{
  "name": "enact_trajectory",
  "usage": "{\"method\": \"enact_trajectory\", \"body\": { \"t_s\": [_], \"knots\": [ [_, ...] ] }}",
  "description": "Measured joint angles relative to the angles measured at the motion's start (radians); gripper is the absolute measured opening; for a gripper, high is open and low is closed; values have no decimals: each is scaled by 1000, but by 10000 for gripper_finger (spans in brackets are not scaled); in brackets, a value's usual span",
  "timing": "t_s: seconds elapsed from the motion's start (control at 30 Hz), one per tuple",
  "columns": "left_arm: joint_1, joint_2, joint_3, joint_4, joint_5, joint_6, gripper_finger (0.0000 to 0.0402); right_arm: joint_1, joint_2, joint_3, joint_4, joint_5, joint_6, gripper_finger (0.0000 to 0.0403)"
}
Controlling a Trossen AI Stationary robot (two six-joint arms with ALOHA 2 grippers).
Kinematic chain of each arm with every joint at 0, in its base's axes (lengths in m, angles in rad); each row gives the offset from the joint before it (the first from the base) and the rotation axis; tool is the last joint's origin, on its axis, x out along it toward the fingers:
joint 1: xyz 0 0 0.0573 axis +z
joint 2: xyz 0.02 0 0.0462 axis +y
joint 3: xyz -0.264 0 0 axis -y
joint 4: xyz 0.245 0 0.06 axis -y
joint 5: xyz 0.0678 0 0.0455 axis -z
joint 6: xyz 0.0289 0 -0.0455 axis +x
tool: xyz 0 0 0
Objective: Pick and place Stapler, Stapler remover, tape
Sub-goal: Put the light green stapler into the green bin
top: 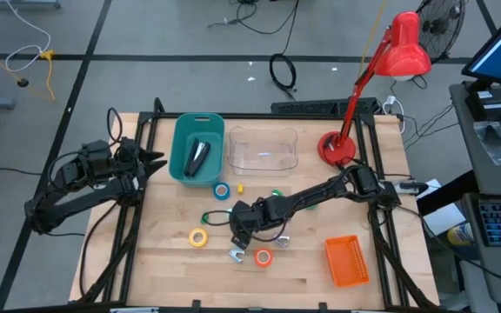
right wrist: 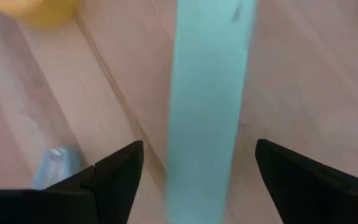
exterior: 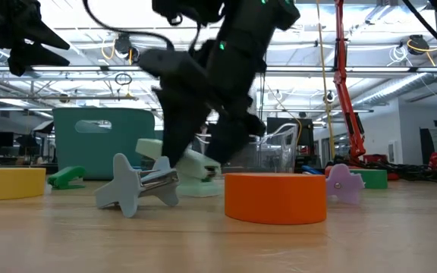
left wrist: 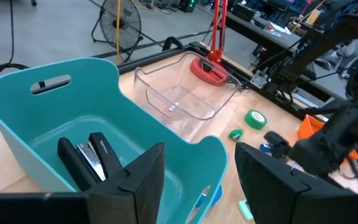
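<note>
Wooden planks make up the desk (top: 163, 261) I am working over, with a grey floor and loose cables around it. At the back stand a teal bin (top: 181, 148) and a clear plastic tray (top: 263, 149), side by side; a red lamp (top: 398, 52) rises from its base at the tray's other side. I can see a black stapler (left wrist: 89, 158) lying inside the teal bin.

My right hand (right wrist: 194, 168) is down low near the middle of the desk, fingers spread wide and released, straddling a pale mint-green bar (right wrist: 207, 99) that lies flat on the wood. I cannot say for certain what that bar is. Its fingers stand either side of it without closing.

My left hand (left wrist: 194, 174) hovers at the bin's edge, jaws apart, holding nothing.

The tape rolls are scattered on the desk: the blue roll (top: 222, 190) just in front of the bin, the yellow roll (top: 198, 236) nearer the front, the orange roll (top: 263, 256) close by my right hand, and the green roll (left wrist: 255, 119) near the clear tray. A pale-blue staple remover (exterior: 131, 184) rests beside the orange roll. An orange basket (top: 346, 261) sits apart on the right.
</note>
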Motion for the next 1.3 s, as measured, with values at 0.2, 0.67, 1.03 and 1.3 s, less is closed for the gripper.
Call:
{"method": "enact_trajectory", "body": {
  "t_s": [0.2, 0.67, 1.03, 1.3],
  "knots": [
    [0, 0, 0, -5, 9, 1, 200, 2, 3, -2, -33, 72, 11, 304],
    [0, 0, 0, -6, 9, 0, 200, 1, 1, -1, -51, 75, 11, 304],
    [0, 0, 0, -6, 9, -1, 200, 0, 1, -52, -15, 70, 43, 245],
    [0, 0, 0, -6, 9, -7, 200, -1, -1, -71, 44, 75, 86, 121]
  ]
}}
